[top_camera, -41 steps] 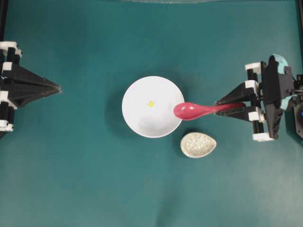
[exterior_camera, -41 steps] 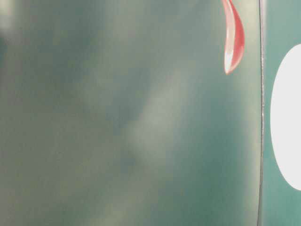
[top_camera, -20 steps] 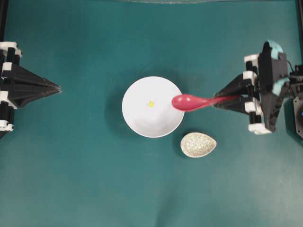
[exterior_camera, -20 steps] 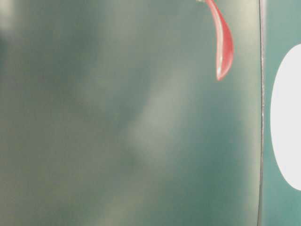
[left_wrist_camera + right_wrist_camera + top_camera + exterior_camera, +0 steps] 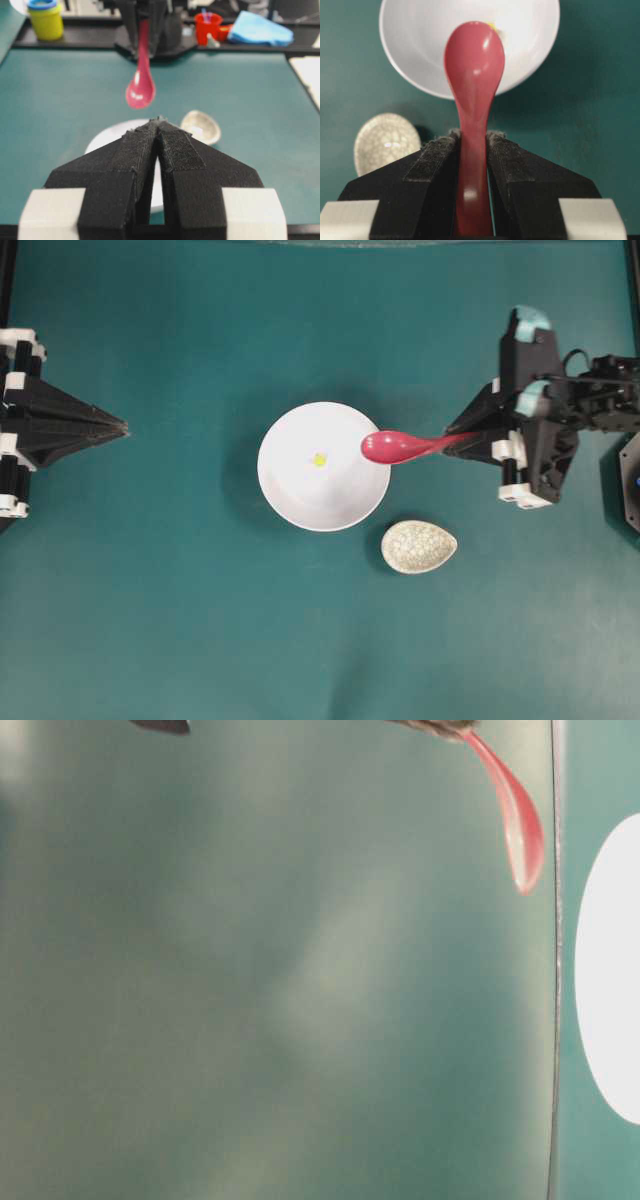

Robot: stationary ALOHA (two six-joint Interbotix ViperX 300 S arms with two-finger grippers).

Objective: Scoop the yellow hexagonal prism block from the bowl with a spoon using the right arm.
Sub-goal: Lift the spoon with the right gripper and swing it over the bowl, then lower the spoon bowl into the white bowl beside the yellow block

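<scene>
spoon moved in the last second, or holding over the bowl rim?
Yes. In the overhead view the spoon has shifted toward the top of the frame and slightly left; its scoop now overlaps the upper right rim of the bowl, which stayed put.

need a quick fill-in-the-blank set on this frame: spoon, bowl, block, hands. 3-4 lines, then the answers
1. The right hand is shut on the handle of the pink-red ____.
2. The yellow block lies inside the white ____.
3. In the overhead view, the speckled spoon rest sits on the table just outside the bowl, with nothing ____ it.
4. The left hand holds ____.

Missing words: spoon; bowl; on; nothing
</scene>
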